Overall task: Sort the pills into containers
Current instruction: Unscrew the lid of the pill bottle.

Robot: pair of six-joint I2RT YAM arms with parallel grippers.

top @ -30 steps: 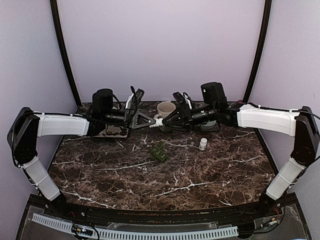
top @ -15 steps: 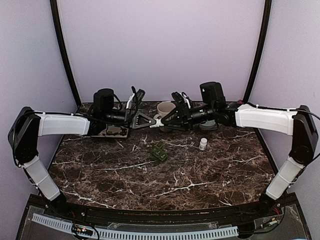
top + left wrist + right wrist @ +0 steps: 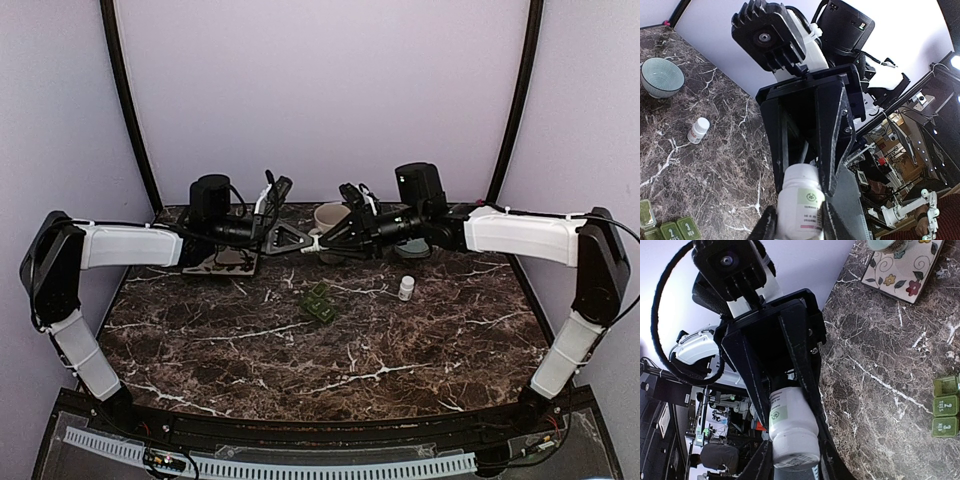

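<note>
Where the overhead camera looks down, we see both arms reaching inward along the far side of the tabletop (image 3: pixel 300 370). The left hand (image 3: pixel 297 240) and right hand (image 3: pixel 322 239) meet tip to tip, with a white pill bottle (image 3: pixel 310 242) between them, held off the marble. Fingers and cap are too small to separate here. A cream mug (image 3: pixel 332 215) stands just behind, partly covered by the right hand. A floral tile (image 3: pixel 225 263) lies half hidden under the left arm. The green pill organiser (image 3: pixel 320 302) and a small white bottle (image 3: pixel 407 288) sit nearer us, well apart from both hands, with open marble running on to the near edge.

From the left wrist, our own fingers (image 3: pixel 765 227) clamp the bottle's labelled body from both sides, and the bottom edge cuts them off. The right hand's black fingers (image 3: pixel 832 135) lie against the white cap (image 3: pixel 800 175) on either side. Beyond stand a ribbed bowl (image 3: pixel 661 77) and the small bottle, which is upright. The organiser is clipped by the lower left corner.

From the right wrist, the cap sits nearest the lens, and the right fingers (image 3: pixel 762 465) touch it on both sides, their bases out of frame. Where the left hand meets the bottle is lost in shadow. The organiser is cut by the picture's right side and the tile by its top edge.
</note>
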